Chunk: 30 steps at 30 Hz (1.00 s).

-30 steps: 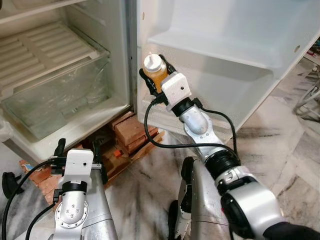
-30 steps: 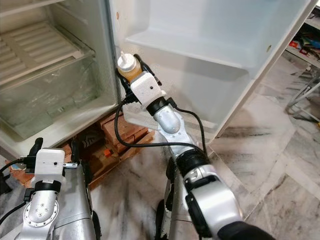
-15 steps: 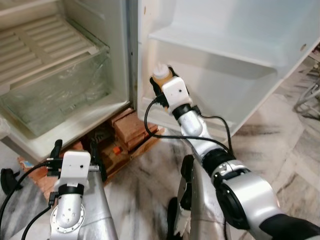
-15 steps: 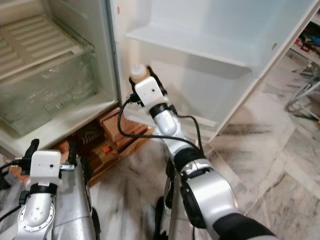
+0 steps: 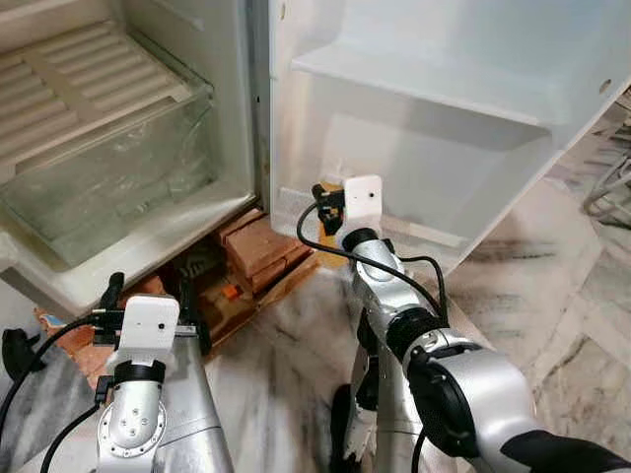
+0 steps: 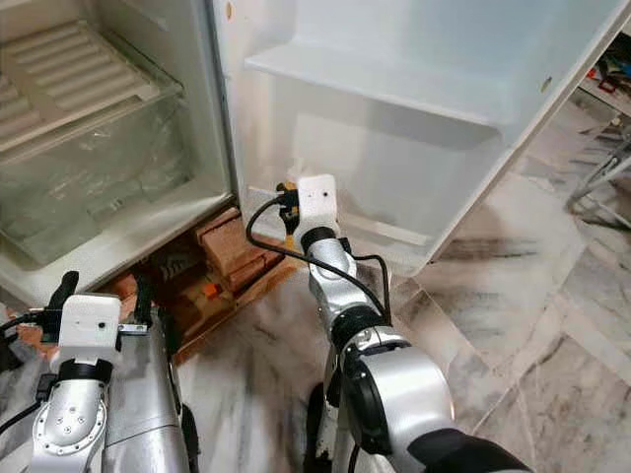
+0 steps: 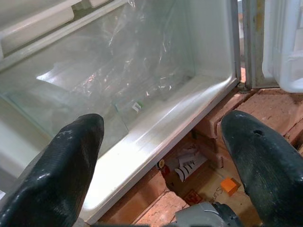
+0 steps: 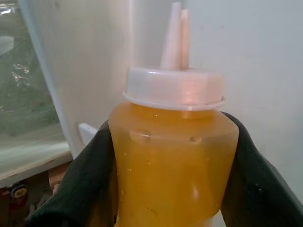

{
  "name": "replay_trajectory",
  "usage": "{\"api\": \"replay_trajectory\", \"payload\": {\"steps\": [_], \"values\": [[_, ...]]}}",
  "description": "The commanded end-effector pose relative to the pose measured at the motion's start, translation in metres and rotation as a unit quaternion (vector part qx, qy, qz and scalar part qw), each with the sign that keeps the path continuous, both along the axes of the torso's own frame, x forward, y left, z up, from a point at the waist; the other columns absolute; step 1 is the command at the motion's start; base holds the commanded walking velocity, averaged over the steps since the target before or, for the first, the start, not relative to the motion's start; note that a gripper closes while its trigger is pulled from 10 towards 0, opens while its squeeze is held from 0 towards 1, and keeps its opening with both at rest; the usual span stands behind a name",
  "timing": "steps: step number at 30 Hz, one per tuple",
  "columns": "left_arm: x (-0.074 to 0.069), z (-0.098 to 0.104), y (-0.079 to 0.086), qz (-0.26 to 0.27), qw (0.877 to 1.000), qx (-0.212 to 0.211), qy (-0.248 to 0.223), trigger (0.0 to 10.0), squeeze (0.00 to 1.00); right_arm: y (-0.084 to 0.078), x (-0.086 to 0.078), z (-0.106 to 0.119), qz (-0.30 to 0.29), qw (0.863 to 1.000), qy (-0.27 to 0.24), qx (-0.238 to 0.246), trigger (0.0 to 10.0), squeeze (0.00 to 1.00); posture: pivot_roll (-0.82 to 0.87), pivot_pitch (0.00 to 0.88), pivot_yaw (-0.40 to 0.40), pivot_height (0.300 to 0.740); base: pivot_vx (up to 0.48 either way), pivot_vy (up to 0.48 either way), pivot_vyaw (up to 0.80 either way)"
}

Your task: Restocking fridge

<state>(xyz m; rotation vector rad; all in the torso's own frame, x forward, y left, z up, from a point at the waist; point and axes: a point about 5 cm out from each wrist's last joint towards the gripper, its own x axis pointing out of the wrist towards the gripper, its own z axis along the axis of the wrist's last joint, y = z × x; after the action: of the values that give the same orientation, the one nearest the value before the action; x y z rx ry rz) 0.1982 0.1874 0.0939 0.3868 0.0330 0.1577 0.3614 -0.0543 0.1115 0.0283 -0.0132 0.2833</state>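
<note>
A squeeze bottle (image 8: 173,165) of orange-yellow sauce with a white nozzle cap sits between the two black fingers of my right gripper (image 5: 330,202), which is shut on it. That gripper is low against the inside of the open fridge door (image 5: 444,158), near its hinge side and bottom shelf, and the white wrist block (image 5: 363,197) hides most of the bottle from the head views. My left gripper (image 7: 163,156) is open and holds nothing. It hangs low at my left side, facing the fridge's bottom edge.
A clear crisper drawer (image 5: 108,187) sits under a ribbed shelf (image 5: 89,84) in the fridge body. The door has an upper shelf (image 5: 424,89). Bricks (image 5: 261,246) prop the fridge up off the marble floor (image 5: 552,296). A black cable (image 5: 315,236) loops from the right wrist.
My right arm has carried the bottle down from mid-door height to the bottom of the door. The left arm has stayed put.
</note>
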Motion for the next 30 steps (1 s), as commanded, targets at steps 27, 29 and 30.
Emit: {"api": "replay_trajectory", "payload": {"steps": [27, 29, 30], "values": [[0.007, -0.007, -0.018, 0.021, 0.999, -0.029, -0.009, 10.0, 0.00, 0.027, 0.001, 0.019, 0.113, 0.991, -0.011, 0.064, 10.0, 0.00, 0.27, 0.113, -0.206, 0.421, 0.000, 0.000, 0.00], [0.009, -0.007, -0.017, 0.019, 0.999, -0.028, -0.010, 10.0, 0.00, 0.028, 0.000, 0.018, 0.116, 0.990, -0.004, 0.079, 10.0, 0.00, 0.27, 0.114, -0.199, 0.421, 0.000, 0.000, 0.00], [0.009, -0.007, -0.017, 0.019, 0.999, -0.028, -0.010, 10.0, 0.00, 0.028, 0.000, 0.018, 0.116, 0.990, -0.004, 0.079, 10.0, 0.00, 0.27, 0.114, -0.199, 0.421, 0.000, 0.000, 0.00]]}}
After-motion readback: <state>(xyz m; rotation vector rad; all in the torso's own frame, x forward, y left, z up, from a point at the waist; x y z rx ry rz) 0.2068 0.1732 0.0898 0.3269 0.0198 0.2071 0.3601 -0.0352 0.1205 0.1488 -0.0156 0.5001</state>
